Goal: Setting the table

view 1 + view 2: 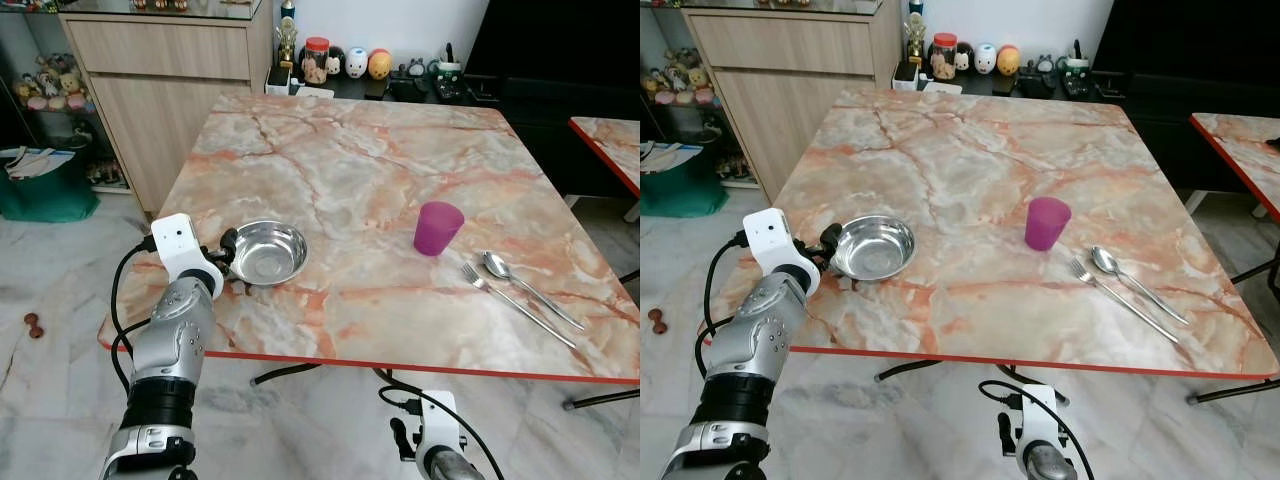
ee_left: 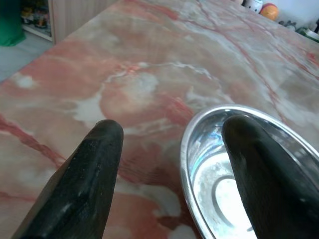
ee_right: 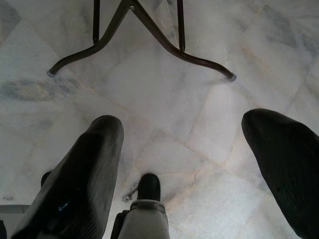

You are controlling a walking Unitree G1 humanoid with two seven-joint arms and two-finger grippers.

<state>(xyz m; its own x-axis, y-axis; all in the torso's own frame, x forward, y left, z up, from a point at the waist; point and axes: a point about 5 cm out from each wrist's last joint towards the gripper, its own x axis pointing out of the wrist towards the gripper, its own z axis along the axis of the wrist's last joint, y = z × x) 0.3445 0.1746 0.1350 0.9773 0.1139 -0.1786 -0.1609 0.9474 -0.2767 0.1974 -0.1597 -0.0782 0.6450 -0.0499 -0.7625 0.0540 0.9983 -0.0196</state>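
Note:
A steel bowl [image 1: 268, 252] sits near the left front corner of the marble table [image 1: 350, 160]. My left gripper [image 1: 234, 263] is open at the bowl's left rim. In the left wrist view one finger [image 2: 254, 164] hangs over the bowl's [image 2: 219, 184] inside and the other rests outside over the tabletop. A purple cup [image 1: 438, 228] stands upright right of centre. A fork [image 1: 515, 305] and a spoon [image 1: 530, 290] lie side by side near the front right. My right gripper [image 3: 182, 124] hangs open below the table's front edge, over the floor.
A wooden cabinet [image 1: 165, 80] stands at the back left with a green bin [image 1: 45, 190] beside it. Jars and figurines [image 1: 350, 62] line a low shelf behind the table. A second table [image 1: 610, 140] is at the right. Metal table legs [image 3: 139, 30] spread over the tiles.

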